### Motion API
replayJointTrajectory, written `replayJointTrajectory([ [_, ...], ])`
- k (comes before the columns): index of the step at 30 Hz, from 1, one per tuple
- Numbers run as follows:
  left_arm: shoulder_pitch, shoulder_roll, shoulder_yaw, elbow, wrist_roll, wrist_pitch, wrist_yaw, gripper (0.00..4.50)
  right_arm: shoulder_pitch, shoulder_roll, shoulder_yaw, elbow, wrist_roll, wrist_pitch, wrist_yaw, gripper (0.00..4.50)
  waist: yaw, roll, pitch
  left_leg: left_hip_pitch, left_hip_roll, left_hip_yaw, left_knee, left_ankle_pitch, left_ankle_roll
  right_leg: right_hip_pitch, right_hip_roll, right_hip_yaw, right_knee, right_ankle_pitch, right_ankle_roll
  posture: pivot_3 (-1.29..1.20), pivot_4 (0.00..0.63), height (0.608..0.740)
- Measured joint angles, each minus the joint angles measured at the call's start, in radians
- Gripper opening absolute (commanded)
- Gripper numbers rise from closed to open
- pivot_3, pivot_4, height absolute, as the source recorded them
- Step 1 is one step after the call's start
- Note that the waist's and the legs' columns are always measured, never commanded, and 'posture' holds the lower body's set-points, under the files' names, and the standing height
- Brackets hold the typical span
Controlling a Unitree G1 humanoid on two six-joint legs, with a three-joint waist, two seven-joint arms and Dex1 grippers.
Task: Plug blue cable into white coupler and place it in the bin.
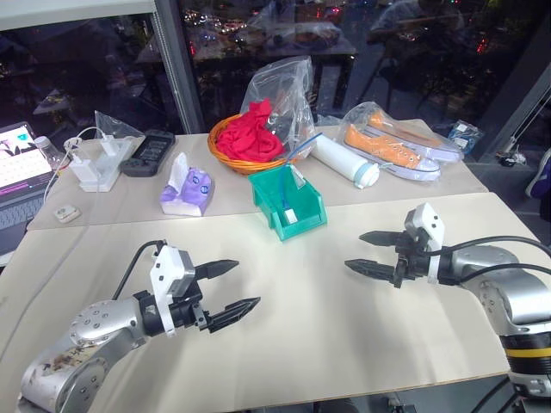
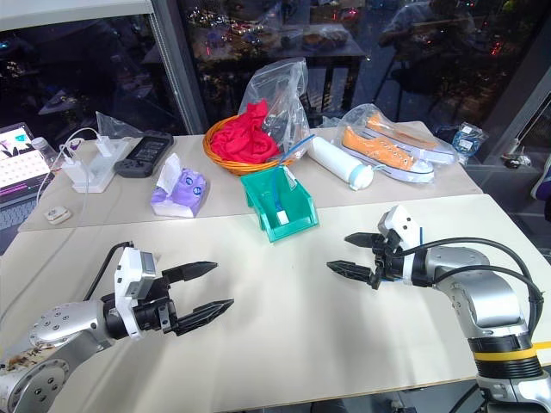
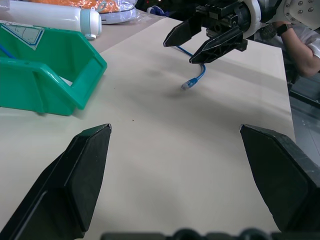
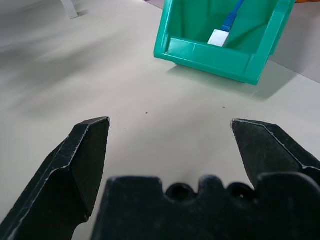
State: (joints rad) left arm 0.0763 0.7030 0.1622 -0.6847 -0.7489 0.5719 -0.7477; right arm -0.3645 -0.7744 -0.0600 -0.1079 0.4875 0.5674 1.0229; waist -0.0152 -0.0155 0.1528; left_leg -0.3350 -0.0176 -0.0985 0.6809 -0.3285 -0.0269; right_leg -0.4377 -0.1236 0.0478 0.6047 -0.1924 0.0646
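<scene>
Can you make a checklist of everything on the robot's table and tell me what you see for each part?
Surface: pale table, bare between the arms.
Job's things: blue cable plugged into white coupler, both lying in the green bin.
Clutter: basket of red cloth, plastic bags, orange shoes, white tube, tissue pack, chargers, black remote, laptop.
Grippers: left gripper open, holding nothing; right gripper open, holding nothing.
Cables: a second blue cable end lies on the table under the right gripper; white charger cord at the left.
Surroundings: dark window behind; a person's arm at the edge.
</scene>
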Motion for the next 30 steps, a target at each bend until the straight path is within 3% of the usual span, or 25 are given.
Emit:
replayJointTrajectory([
  [3,-0.007,0.000,-0.001,0.000,0.001,0.000,0.000,4.43,0.005,-0.011,0.003,0.000,-0.011,-0.006,0.004,4.50,0.001,0.000,0.000,0.000,0.000,0.000,0.000,0.000,0.000,0.000,0.000,0.000,0.000,0.000,0.000,0.00,0.150,0.732],
  [13,-0.019,0.020,-0.036,0.005,0.048,-0.006,-0.055,4.43,-0.035,-0.208,0.083,0.106,-0.204,-0.106,0.102,4.50,-0.004,0.000,0.000,0.000,0.000,-0.001,0.001,0.000,0.000,0.001,0.000,-0.001,0.000,0.000,0.000,0.00,0.150,0.732],
  [19,-0.018,0.030,-0.056,0.011,0.067,-0.007,-0.085,4.43,-0.048,-0.209,0.189,0.211,-0.330,-0.145,0.097,4.50,-0.001,0.000,0.000,0.000,0.000,-0.001,0.001,0.000,0.000,0.001,0.000,-0.001,-0.001,0.000,0.000,0.00,0.150,0.732],
  [27,-0.017,0.024,-0.061,0.011,0.080,-0.007,-0.087,4.43,-0.079,-0.209,0.209,0.280,-0.398,-0.146,0.103,4.50,-0.002,0.000,0.000,0.000,0.000,-0.001,0.001,0.000,0.000,0.001,0.000,-0.001,-0.001,0.000,0.000,0.00,0.150,0.732],
  [30,-0.015,0.020,-0.062,0.011,0.081,-0.011,-0.087,4.50,-0.093,-0.209,0.219,0.297,-0.407,-0.145,0.115,3.81,-0.001,0.000,0.000,0.000,0.000,-0.001,0.001,0.000,0.000,0.002,0.000,-0.001,-0.001,0.000,0.000,0.00,0.150,0.732],
])
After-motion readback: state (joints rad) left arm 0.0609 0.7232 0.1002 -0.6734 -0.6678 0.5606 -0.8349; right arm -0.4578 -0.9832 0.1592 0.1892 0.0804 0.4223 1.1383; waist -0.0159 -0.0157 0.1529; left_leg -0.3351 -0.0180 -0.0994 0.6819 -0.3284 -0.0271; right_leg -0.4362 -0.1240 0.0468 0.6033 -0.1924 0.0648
